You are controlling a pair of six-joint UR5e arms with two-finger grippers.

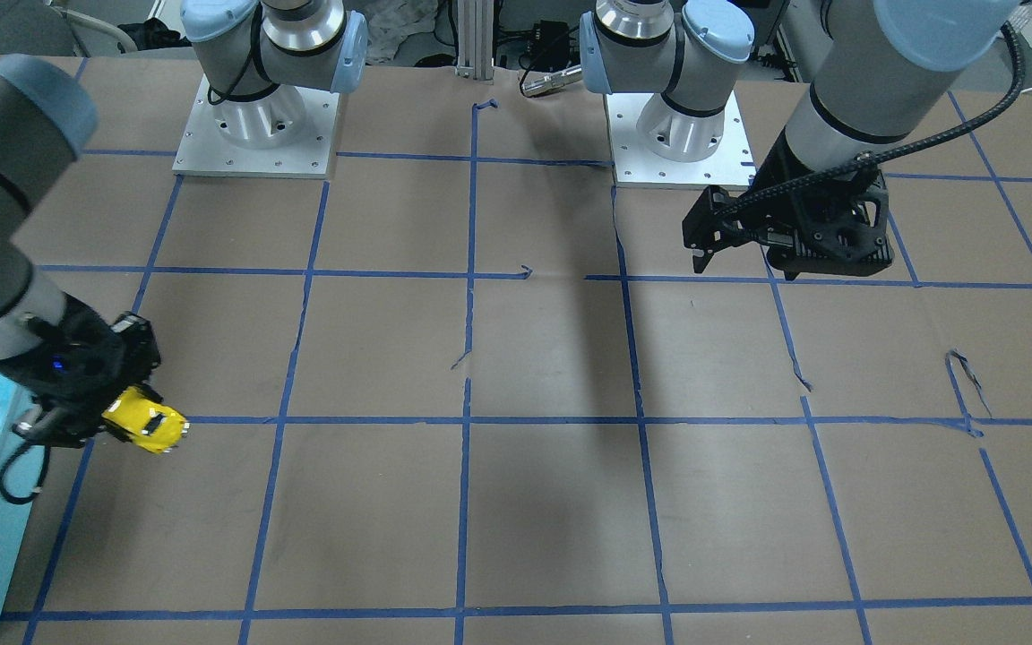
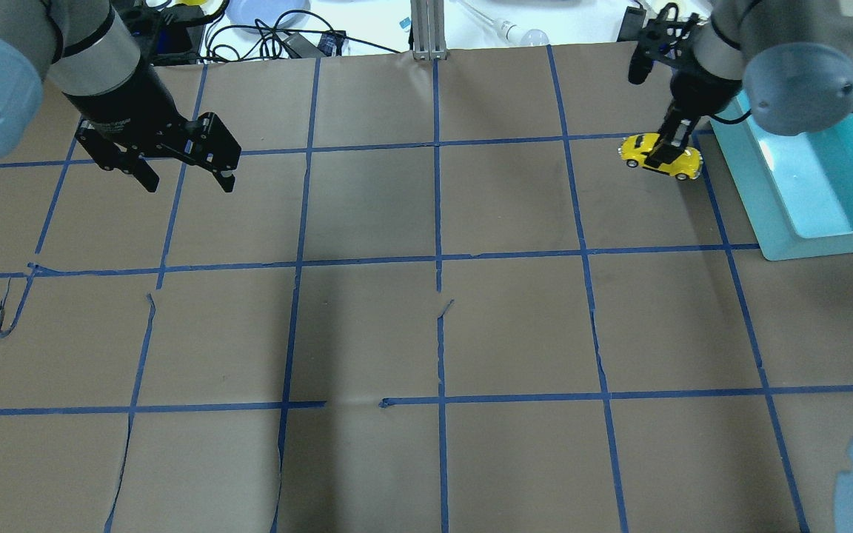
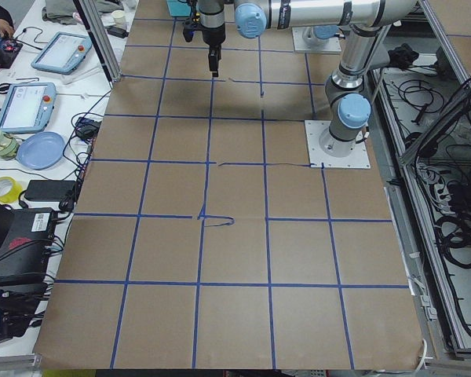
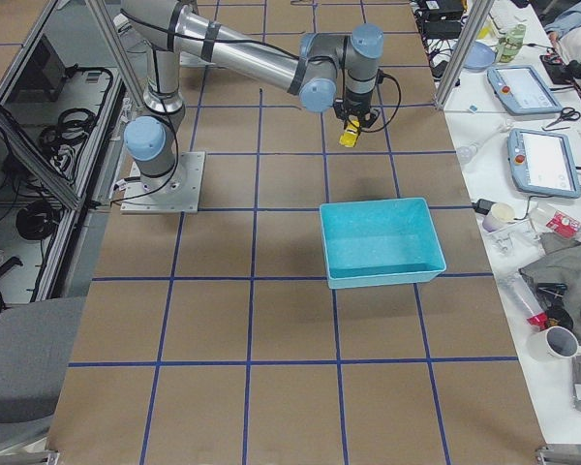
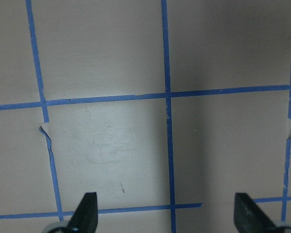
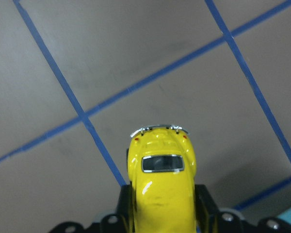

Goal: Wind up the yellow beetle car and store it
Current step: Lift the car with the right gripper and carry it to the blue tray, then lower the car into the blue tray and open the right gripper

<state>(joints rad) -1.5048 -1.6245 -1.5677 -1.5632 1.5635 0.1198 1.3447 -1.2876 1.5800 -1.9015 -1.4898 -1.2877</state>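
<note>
The yellow beetle car [image 2: 660, 157] is clamped between the fingers of my right gripper [image 2: 665, 146] by its sides, well above the brown paper, just left of the teal bin [image 2: 767, 215]. In the front view the car [image 1: 147, 424] is tilted and sticks out of the gripper [image 1: 113, 410]. The right wrist view shows its roof and dark window [image 6: 161, 179] between the pads. Its wheels do not touch the table. My left gripper [image 2: 189, 183] is open and empty, hovering over the far left squares; its fingertips frame bare paper [image 5: 167, 213].
The teal bin [image 4: 382, 273] stands open at the table's right end, beside the car. Blue tape lines grid the brown paper, with several torn spots [image 2: 4, 314]. The arm bases [image 1: 256, 134] stand at the robot's edge. Tablets and clutter lie off the table's far edge.
</note>
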